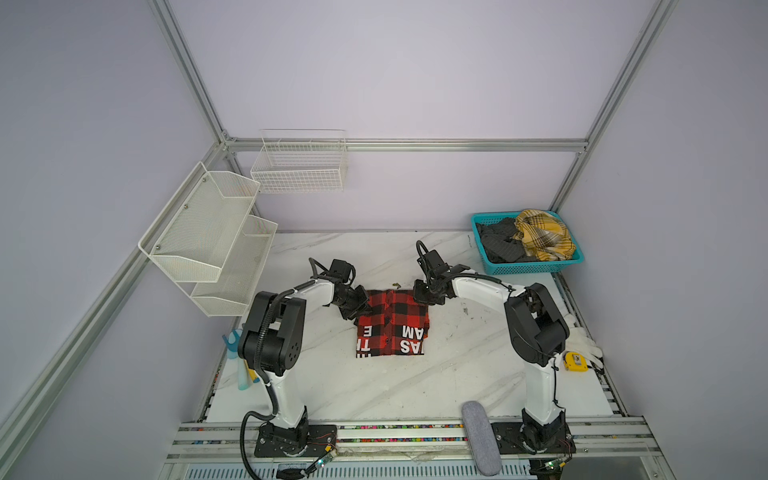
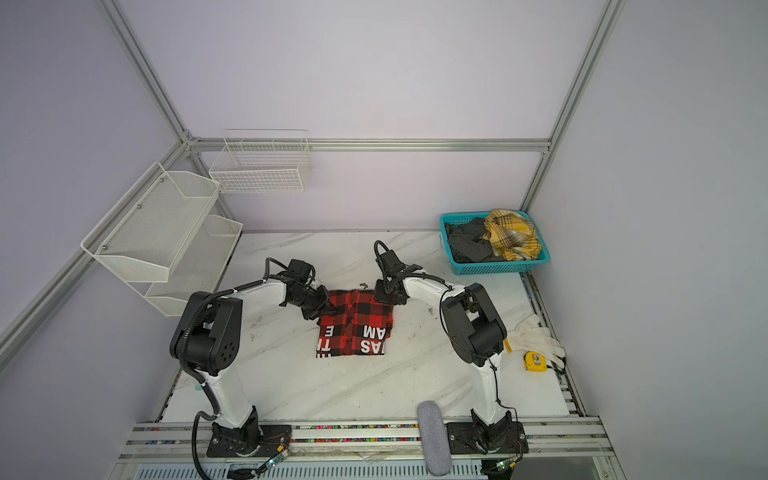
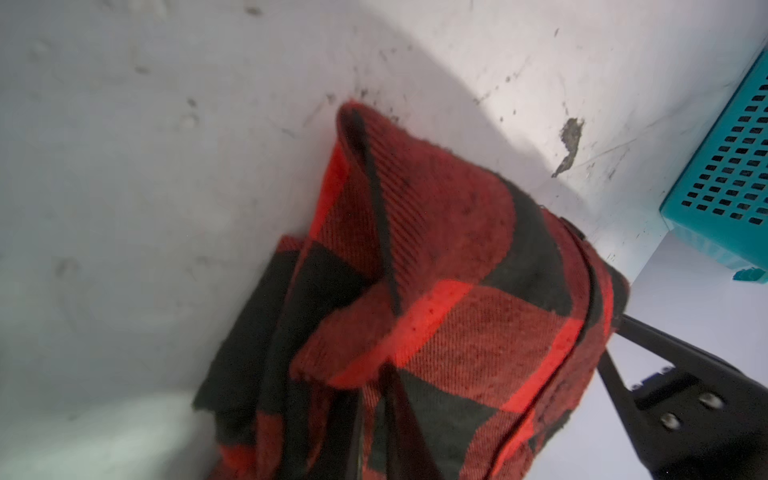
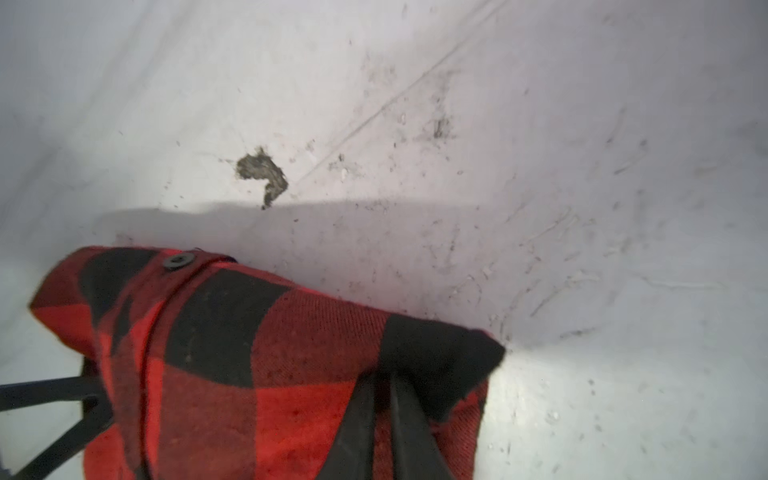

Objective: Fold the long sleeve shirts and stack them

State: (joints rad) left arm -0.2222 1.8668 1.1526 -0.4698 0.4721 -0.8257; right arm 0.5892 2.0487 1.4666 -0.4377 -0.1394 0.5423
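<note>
Top views, shirt: the red-and-black check shirt (image 1: 390,324) lies folded into a rectangle in the middle of the marble table (image 1: 415,386), between the two arms.
Top views, grippers: the left gripper (image 1: 358,307) is on the shirt's far left corner and the right gripper (image 1: 428,297) is on its far right corner.
Top views, surroundings: a teal basket (image 1: 536,268) stands at the far right, well apart from the shirt. It holds a yellow plaid cloth (image 1: 542,235) and a dark cloth (image 1: 498,245). White gloves (image 1: 582,343) and a yellow tape measure (image 1: 575,360) lie by the right arm, and a grey pad (image 1: 480,436) lies on the front rail. A mesh shelf (image 1: 208,232) and a wire basket (image 1: 299,166) hang on the walls.
Top views, writing: the white block letters are partly folded under. AM, AS, E and T can be read.
Left wrist, state: bunched cloth hides most of the fingers. The jaws appear pinched on a raised fold.
Left wrist, obstruction: none on the table beyond the shirt. There is a dark stain (image 3: 569,141) near the basket wall.
Right wrist, state: the fingers (image 4: 361,415) are nearly together, clamped on the shirt's black corner.
Right wrist, detail: a black button (image 4: 178,261) sits on the placket edge.
</note>
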